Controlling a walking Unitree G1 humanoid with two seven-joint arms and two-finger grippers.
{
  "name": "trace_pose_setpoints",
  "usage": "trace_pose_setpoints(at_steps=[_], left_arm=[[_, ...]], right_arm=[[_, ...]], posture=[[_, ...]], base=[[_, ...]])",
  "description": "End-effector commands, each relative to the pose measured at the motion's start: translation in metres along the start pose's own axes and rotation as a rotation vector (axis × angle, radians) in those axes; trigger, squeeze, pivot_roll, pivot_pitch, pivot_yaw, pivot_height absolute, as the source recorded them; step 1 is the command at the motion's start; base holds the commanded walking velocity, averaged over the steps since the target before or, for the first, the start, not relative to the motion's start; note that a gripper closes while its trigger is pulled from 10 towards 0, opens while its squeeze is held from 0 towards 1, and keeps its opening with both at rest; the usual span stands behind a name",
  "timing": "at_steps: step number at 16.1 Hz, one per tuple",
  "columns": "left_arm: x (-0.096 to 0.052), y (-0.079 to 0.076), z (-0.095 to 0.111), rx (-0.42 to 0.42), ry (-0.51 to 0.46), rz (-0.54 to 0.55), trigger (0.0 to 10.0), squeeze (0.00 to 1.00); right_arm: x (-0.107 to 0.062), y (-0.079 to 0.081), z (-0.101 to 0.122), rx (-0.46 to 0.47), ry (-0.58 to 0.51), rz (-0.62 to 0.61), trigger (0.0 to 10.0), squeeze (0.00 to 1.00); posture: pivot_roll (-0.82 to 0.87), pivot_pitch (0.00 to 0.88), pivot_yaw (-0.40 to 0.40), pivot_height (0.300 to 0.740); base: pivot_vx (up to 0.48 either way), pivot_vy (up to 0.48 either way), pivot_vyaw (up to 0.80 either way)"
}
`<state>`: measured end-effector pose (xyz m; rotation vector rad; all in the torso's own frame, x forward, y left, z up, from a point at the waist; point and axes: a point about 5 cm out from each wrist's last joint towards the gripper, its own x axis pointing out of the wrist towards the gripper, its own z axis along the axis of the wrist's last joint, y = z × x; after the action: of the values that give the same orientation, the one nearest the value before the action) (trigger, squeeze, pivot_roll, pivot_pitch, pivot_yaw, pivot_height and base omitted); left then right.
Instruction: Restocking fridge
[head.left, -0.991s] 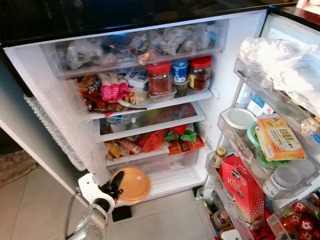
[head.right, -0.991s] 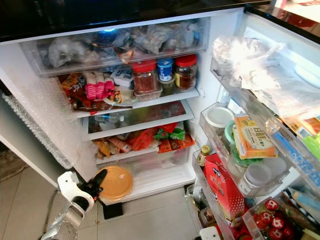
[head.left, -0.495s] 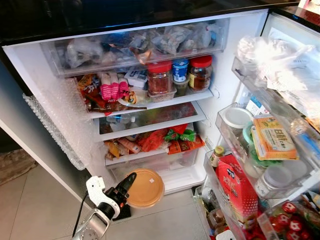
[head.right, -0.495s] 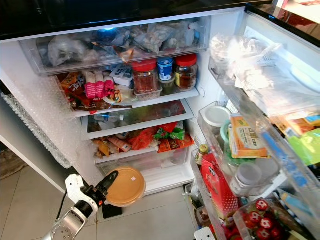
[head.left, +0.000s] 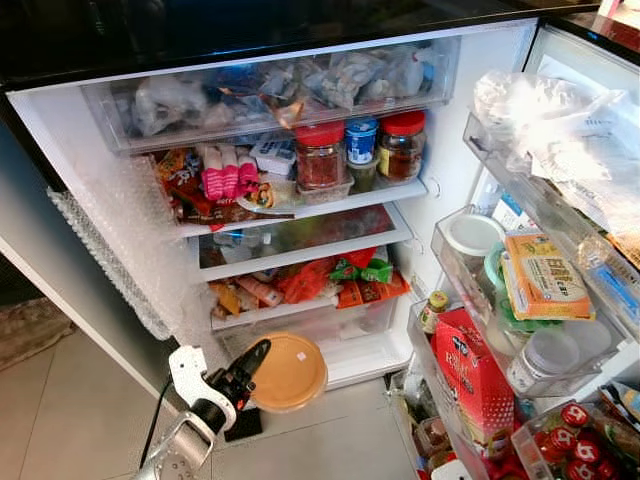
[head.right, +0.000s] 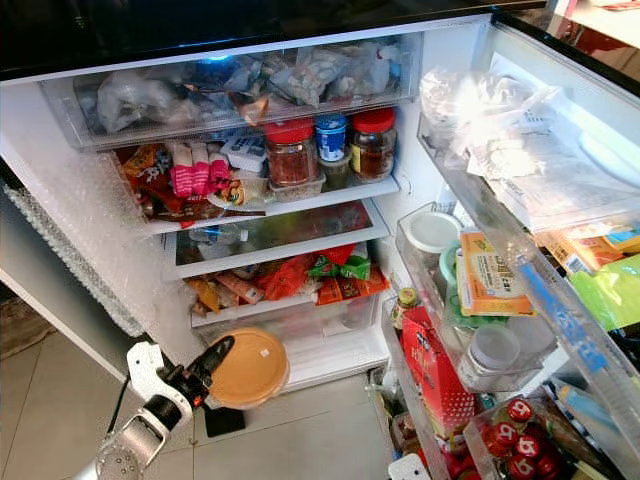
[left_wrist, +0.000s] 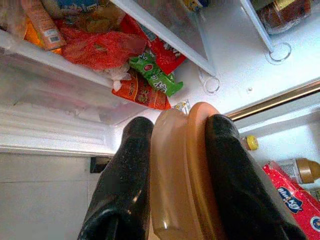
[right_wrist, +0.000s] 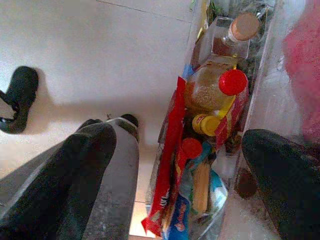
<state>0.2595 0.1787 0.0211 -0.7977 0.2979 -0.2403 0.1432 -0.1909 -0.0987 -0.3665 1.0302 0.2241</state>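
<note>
Holding the orange-lidded tub (head.left: 287, 371) between its clenched fingers (left_wrist: 125, 190), the left gripper (head.left: 247, 368) hasn't shelved it yet; right gripper (right_wrist: 175, 165) fingers hang released.

Orange container (left_wrist: 182, 185) cut off at frame btm, its contents hidden; top drawer (head.left: 270, 85) bags too blurry to ID.

Left claw (head.right: 213, 366) clamps orange lidded container (head.right: 248, 368) before open fridge's bottom shelf (head.right: 325, 360).
</note>
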Motion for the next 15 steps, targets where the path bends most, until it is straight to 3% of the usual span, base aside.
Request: trace_pose_setpoints(at_steps=[1,8,10,11,13,15], left_arm=[[-0.001,0.000,0.000,0.014,0.008,0.003,10.0,0.00],[0.000,-0.002,-0.003,0.028,0.022,-0.007,10.0,0.00],[0.003,-0.005,-0.002,0.039,0.019,-0.011,10.0,0.00],[0.004,-0.006,-0.001,0.040,0.014,-0.014,10.0,0.00],[0.005,-0.007,0.001,0.035,-0.001,-0.011,10.0,0.00],[0.005,-0.007,0.001,0.033,-0.008,-0.006,10.0,0.00]], right_arm=[[-0.003,-0.001,-0.013,-0.030,0.050,-0.003,10.0,0.00],[-0.014,-0.047,-0.034,-0.056,0.093,-0.123,10.0,0.00],[-0.009,-0.038,-0.018,0.183,0.006,-0.114,10.0,0.00],[-0.005,-0.027,-0.006,0.231,-0.041,-0.070,10.0,0.00],[0.000,-0.008,0.005,0.205,-0.056,-0.003,10.0,0.00],[0.000,-0.004,0.006,0.194,-0.057,0.012,10.0,0.00]], posture=[[-0.05,0.053,0.021,0.740],[-0.06,0.037,0.020,0.740],[-0.06,0.027,0.023,0.740],[-0.06,0.024,0.025,0.740],[-0.06,0.025,0.026,0.740],[-0.05,0.029,0.022,0.740]], base=[[0.000,0.000,0.00],[0.000,0.000,0.00],[0.000,0.000,0.00],[0.000,0.000,0.00],[0.000,0.000,0.00],[0.000,0.000,0.00]])
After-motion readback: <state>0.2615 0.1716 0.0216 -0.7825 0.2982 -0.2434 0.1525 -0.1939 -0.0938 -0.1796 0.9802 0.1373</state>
